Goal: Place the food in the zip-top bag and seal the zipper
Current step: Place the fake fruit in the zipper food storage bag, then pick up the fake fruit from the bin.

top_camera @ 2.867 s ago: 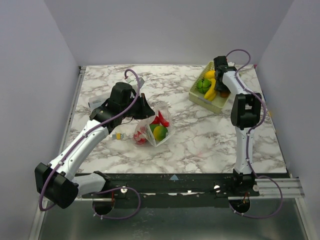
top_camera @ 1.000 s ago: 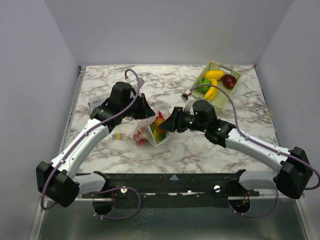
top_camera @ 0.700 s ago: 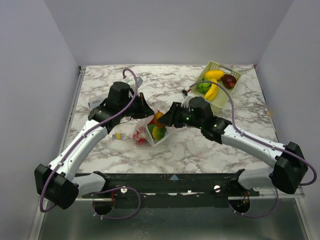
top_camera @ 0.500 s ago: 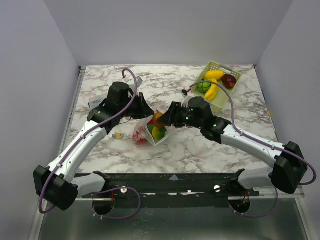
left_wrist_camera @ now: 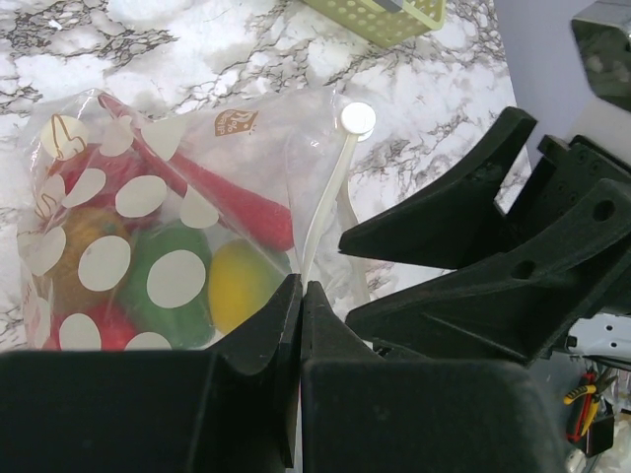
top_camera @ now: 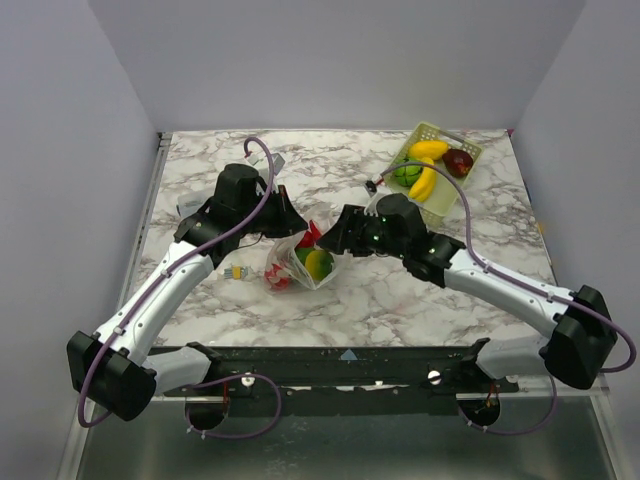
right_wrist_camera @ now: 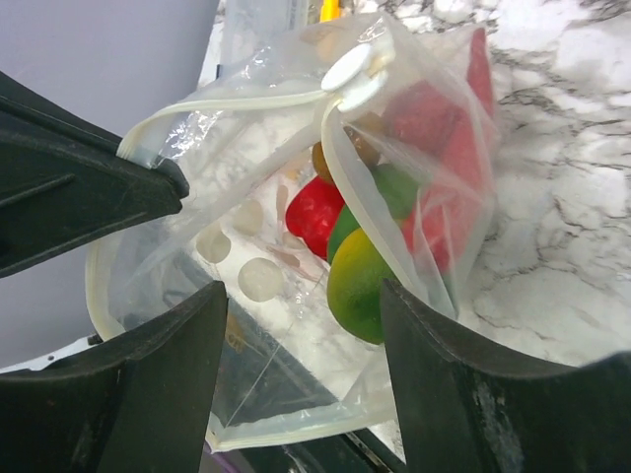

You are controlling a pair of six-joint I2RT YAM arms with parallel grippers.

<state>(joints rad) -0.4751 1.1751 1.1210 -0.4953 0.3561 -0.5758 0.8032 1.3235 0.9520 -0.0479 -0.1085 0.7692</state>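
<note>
Left of the one lattice basket (left_wrist_camera: pixel 385 18), one zip-top bag (top_camera: pixel 300 265) lies mid-desk (top_camera: pixel 400 290), its long axis and mouth pointing toward the basket. The left gripper (left_wrist_camera: pixel 299 296) jaws clamp the zipper (left_wrist_camera: pixel 325 207). The right gripper (top_camera: pixel 338 235) jaws stand wide at the mouth. Four toy foods (top_camera: pixel 422 185) sit in the basket.

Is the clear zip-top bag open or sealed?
Open: the pale zipper strip of the clear plastic zip-top bag gapes in a loop over the toy foods; the left gripper pinches one edge.

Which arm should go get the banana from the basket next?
Right, most likely. The right gripper is open and empty at the mouth of the zip-top bag, and the banana lies in the basket on its side of the table. The left gripper is shut on the bag's edge, holding it open.
</note>
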